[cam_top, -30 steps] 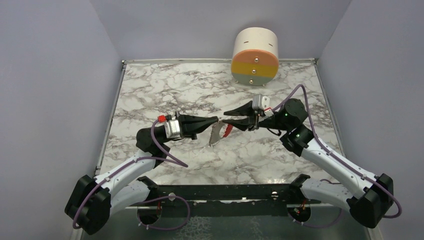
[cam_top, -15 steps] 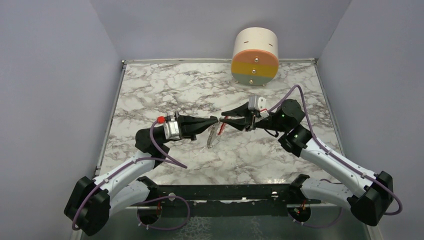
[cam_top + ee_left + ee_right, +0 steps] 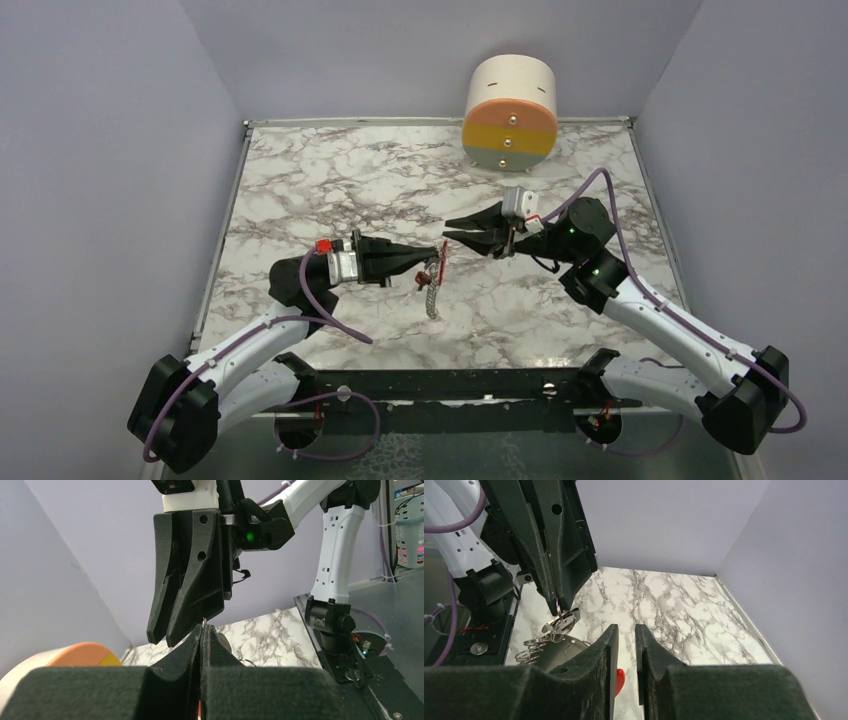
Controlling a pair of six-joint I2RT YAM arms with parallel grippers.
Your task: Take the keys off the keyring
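Note:
My left gripper (image 3: pixel 440 253) is shut on the thin ring of the keyring (image 3: pixel 431 290) and holds it above the marble table. The silver coil hangs down from the fingertips, with a bit of red clip beside it. In the right wrist view the ring cluster (image 3: pixel 558 625) and coil (image 3: pixel 531 650) dangle from the left fingers (image 3: pixel 555 555), and the red clip (image 3: pixel 619 680) shows below. I cannot tell single keys apart in the cluster. My right gripper (image 3: pixel 447 229) is slightly open and empty, just right of the keyring. In the left wrist view only the ring tip (image 3: pixel 204 622) shows.
A cream cylinder (image 3: pixel 510 115) with an orange, yellow and grey face stands at the table's back edge. The marble table (image 3: pixel 330 180) has raised rims left and right and purple walls around it. A black rail runs along the near edge.
The right gripper has barely moved and stays just beside the keyring. The left gripper moved slightly toward the near edge with the keyring, whose coil now hangs straight below it.

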